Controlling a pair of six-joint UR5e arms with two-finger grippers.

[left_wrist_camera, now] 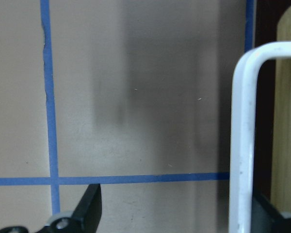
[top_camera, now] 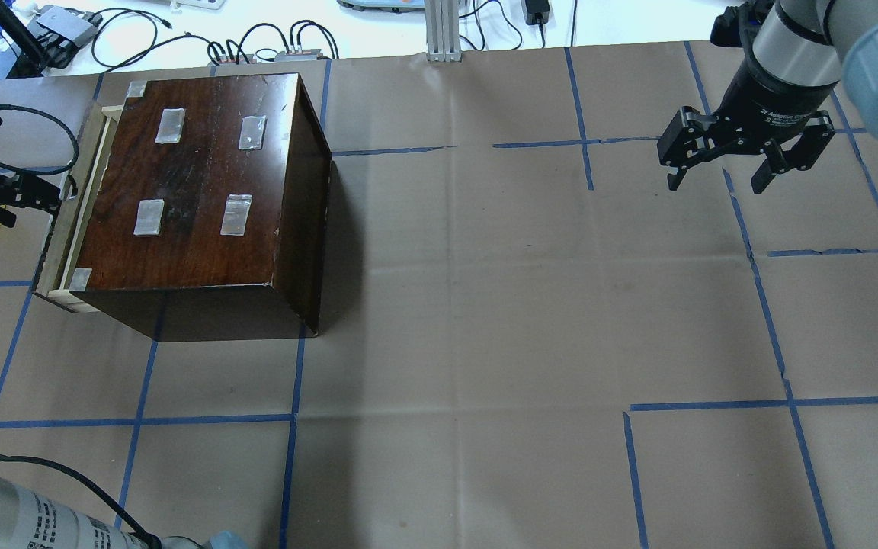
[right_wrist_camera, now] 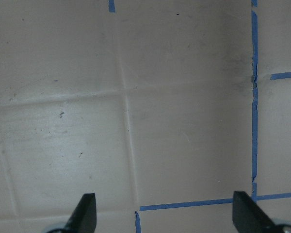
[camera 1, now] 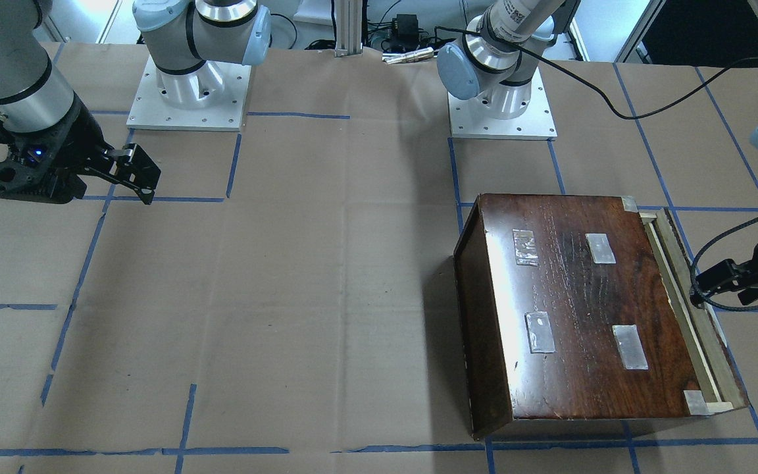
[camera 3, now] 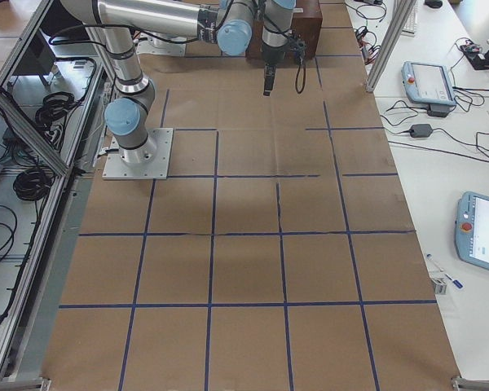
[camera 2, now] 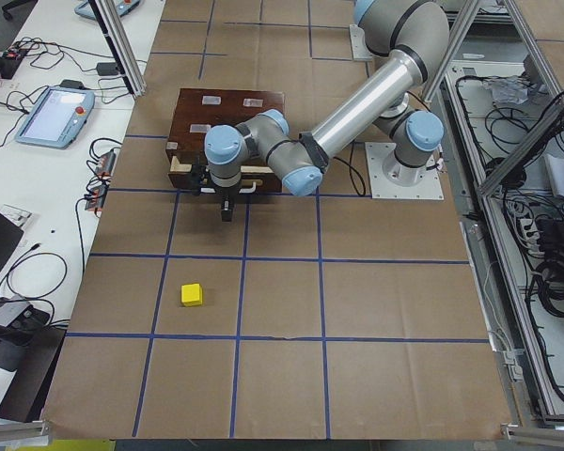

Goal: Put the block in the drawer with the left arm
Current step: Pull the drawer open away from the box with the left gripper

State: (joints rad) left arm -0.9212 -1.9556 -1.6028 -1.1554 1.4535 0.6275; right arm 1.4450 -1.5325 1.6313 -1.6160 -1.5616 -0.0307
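The left gripper has jaws wide apart — the drawer has a white handle between them, right by one finger. The block lies far from them. The right gripper — jaws apart too.

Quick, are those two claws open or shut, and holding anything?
Left claw: open, the white handle inside it, not clamped.
Right claw: open, empty.

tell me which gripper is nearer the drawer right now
Left. The left gripper is right at the drawer front, jaws open beside its white handle. The right gripper hangs far away on the opposite side of the table.
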